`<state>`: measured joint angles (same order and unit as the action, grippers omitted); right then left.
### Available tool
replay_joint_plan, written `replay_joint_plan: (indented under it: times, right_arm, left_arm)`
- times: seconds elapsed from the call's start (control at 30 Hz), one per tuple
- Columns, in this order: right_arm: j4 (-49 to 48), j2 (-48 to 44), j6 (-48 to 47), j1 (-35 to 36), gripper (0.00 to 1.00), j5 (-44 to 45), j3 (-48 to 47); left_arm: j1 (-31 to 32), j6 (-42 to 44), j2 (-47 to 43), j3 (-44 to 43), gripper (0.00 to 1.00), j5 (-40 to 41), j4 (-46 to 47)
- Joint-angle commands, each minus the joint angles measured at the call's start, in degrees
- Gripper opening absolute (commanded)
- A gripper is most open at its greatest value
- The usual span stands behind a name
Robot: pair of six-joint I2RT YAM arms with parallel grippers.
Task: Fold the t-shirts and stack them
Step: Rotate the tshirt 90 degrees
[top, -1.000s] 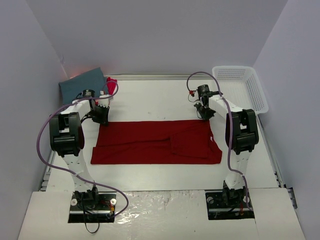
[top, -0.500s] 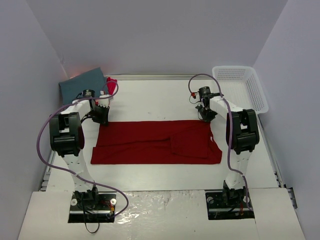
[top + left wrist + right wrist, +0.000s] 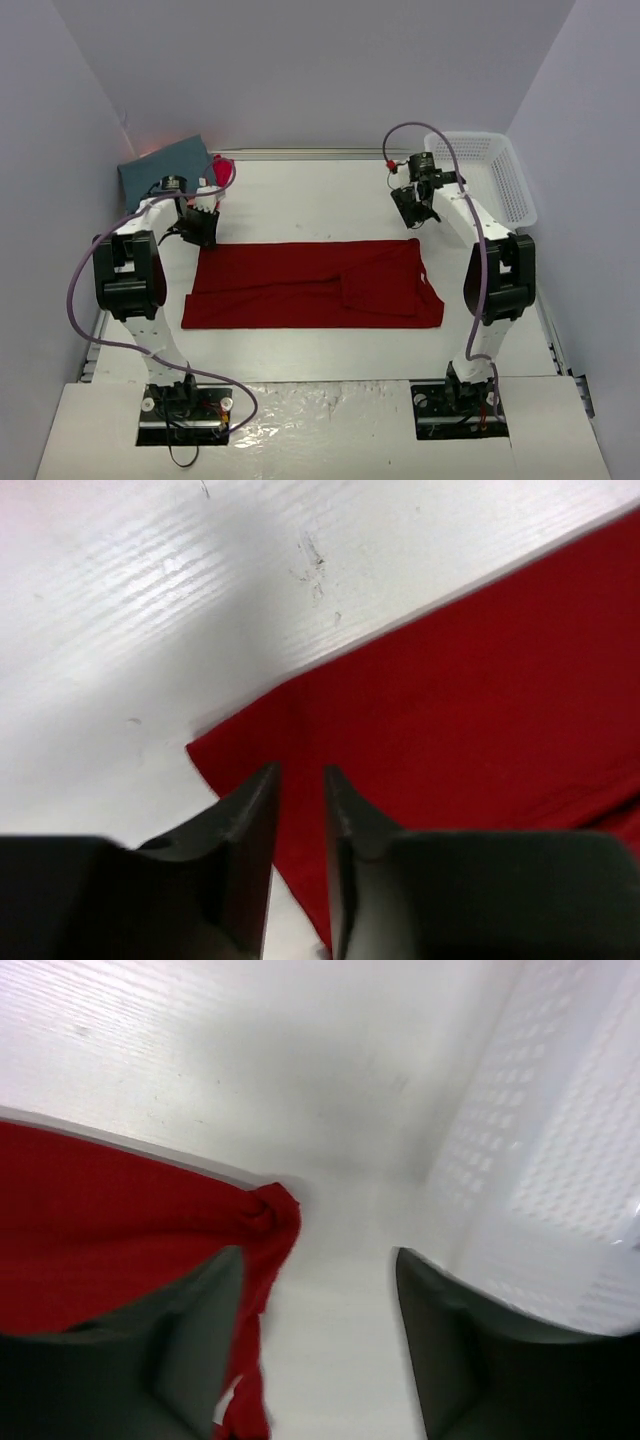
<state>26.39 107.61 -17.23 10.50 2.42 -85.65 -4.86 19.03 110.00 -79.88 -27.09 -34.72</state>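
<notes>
1. Deep red t-shirt (image 3: 300, 285) lies spread flat across the middle of the desk (image 3: 320, 195), long side running left to right. A diagonal fold line shows right of its centre, and a small flap sticks out at its near right corner.
2. Slate-teal t-shirt (image 3: 165, 165) sits at the far left corner of the desk, against the wall. Pinkish-red t-shirt (image 3: 222, 163) is bunched just beside it on its right; only a small part of it shows.
3. White mesh basket (image 3: 512, 180) stands at the far right edge of the desk, well apart from the two shirts in the far left corner.
4. Left tool (image 3: 203, 232) is at the far left corner of the deep red t-shirt. In the left wrist view its fingers (image 3: 250, 820) stand only a narrow slit apart, pointing at the cloth just inside that corner. Red cloth and a sliver of desk show through the slit. No cloth is seen pinched; the corner lies flat.
5. Right tool (image 3: 408, 210) hangs beyond the far right corner of the deep red t-shirt, between shirt and basket. In the right wrist view its fingers (image 3: 190, 1340) are spread wide with bare desk between them and nothing in hold. The shirt's corner is bunched into a small knot just ahead of the left finger, and the basket wall fills the right side.
</notes>
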Motion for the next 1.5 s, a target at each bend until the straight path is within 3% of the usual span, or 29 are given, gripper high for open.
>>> replay_joint_plan:
  times: [0.0, 0.03, 0.07, 0.13, 0.17, 0.27, 0.4, 0.53, 0.63, 0.67, 0.7, 0.73, 0.77, 1.1, 1.47]
  right_arm:
    - [3.9, -7.5, -1.6, -0.6, 0.65, -1.4, -2.6]
    - [4.0, -8.3, -1.7, -0.6, 0.71, -1.7, -2.3]
    - [4.1, -9.9, -1.7, -0.5, 0.86, -1.8, -1.5]
    - [4.3, -11.3, -1.7, -0.5, 1.00, -4.1, -0.4]
    - [4.6, -11.9, -1.8, -0.5, 1.00, -4.8, 0.4]
    - [5.6, -14.4, -2.1, -0.4, 1.00, -8.5, 4.2]
    - [6.2, -18.2, -3.9, 0.4, 1.00, -12.4, 11.7]
    - [6.9, -22.4, -6.1, 1.0, 0.99, -15.5, 17.2]
    - [8.0, -24.8, -8.0, 1.4, 0.80, -17.1, 19.8]
    - [8.8, -25.6, -8.4, 1.5, 0.60, -17.5, 21.2]
    - [9.1, -25.9, -8.8, 1.6, 0.48, -18.1, 21.7]
    - [9.4, -25.9, -9.3, 1.7, 0.16, -18.4, 21.9]
    - [9.9, -26.0, -9.3, 1.6, 0.03, -18.6, 21.6]
    - [14.8, -16.0, -12.4, 3.6, 0.00, -22.0, 19.6]
    - [15.3, -7.7, -13.2, 5.6, 0.00, -22.3, 19.6]
  left_arm:
    - [0.0, 1.5, -9.8, -1.2, 0.29, -0.9, -3.0]
    - [0.0, 1.3, -10.8, -1.4, 0.36, -0.6, -3.3]
    - [-0.1, 1.1, -12.8, -1.5, 0.48, -0.5, -3.8]
    - [-0.1, 1.1, -14.7, -1.4, 0.59, -0.2, -4.5]
    - [0.0, 0.9, -16.7, -0.9, 0.72, 0.2, -4.6]
    - [-0.4, 0.7, -21.2, 1.2, 0.89, 0.9, -4.8]
    - [-1.3, 0.6, -27.4, 4.6, 0.97, 1.2, -5.8]
    - [-1.7, 0.5, -34.3, 8.9, 0.97, 2.1, -5.8]
    - [-1.8, 0.5, -39.1, 11.6, 0.95, 2.7, -6.8]
    - [-1.8, 0.5, -40.8, 11.9, 0.95, 2.8, -7.2]
    - [-1.7, 0.7, -41.4, 12.4, 0.95, 3.2, -8.4]
    - [-1.9, 0.7, -42.0, 12.4, 0.95, 3.3, -9.1]
    - [-1.8, 0.9, -43.1, 12.5, 0.95, 3.4, -9.8]
    - [-2.7, 0.5, -48.6, 16.7, 0.96, 0.3, -9.3]
    - [-4.0, 1.0, -47.2, 18.0, 0.96, 0.2, -9.1]
